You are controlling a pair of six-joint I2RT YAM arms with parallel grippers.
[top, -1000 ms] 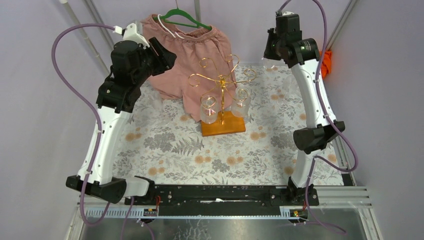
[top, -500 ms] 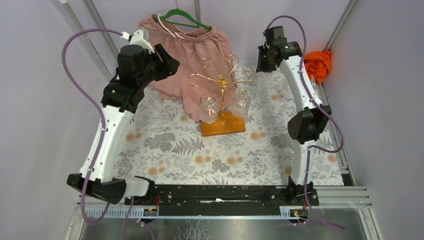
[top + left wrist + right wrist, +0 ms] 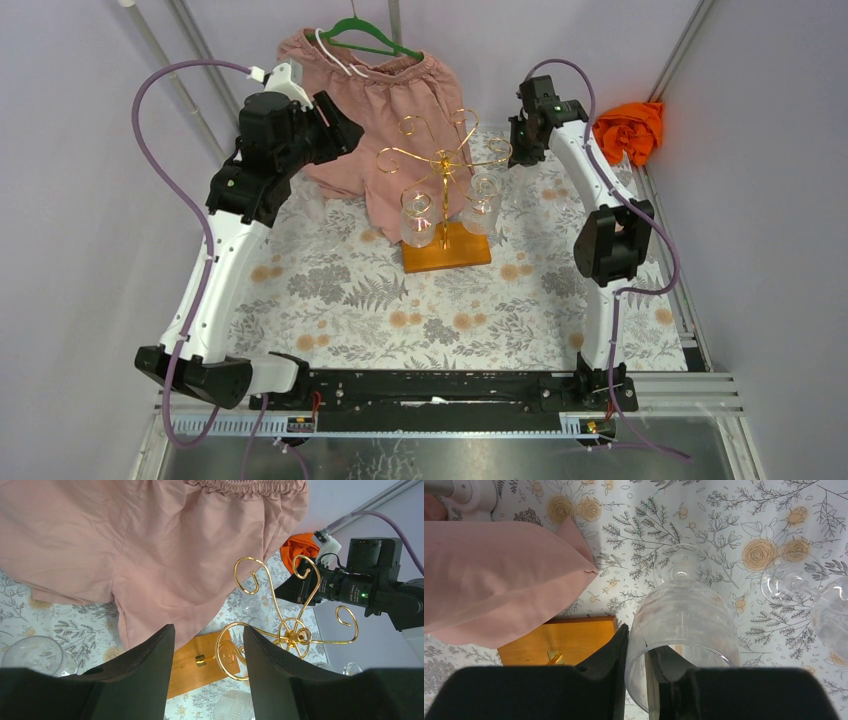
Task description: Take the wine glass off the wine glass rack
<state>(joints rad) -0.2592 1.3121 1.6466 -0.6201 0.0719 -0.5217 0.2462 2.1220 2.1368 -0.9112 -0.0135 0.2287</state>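
Clear wine glass point(image 3: 681, 625) clamped at its rim in my right pincer point(image 3: 638, 642), stem pointing away, just right of the wine glass rack, toward the back of the tabletop point(image 3: 340, 300) | left pincer point(image 3: 207, 630) apart, wine glass rack point(image 3: 443, 170) to its right, mid-tabletop.

pink shorts point(image 3: 380, 110) on green hanger point(image 3: 390, 43) at back; orange cloth point(image 3: 628, 130) far right; floral tablecloth point(image 3: 350, 290).

rightmost glass point(image 3: 831, 612) cropped, rack base point(image 3: 561, 639) half hidden
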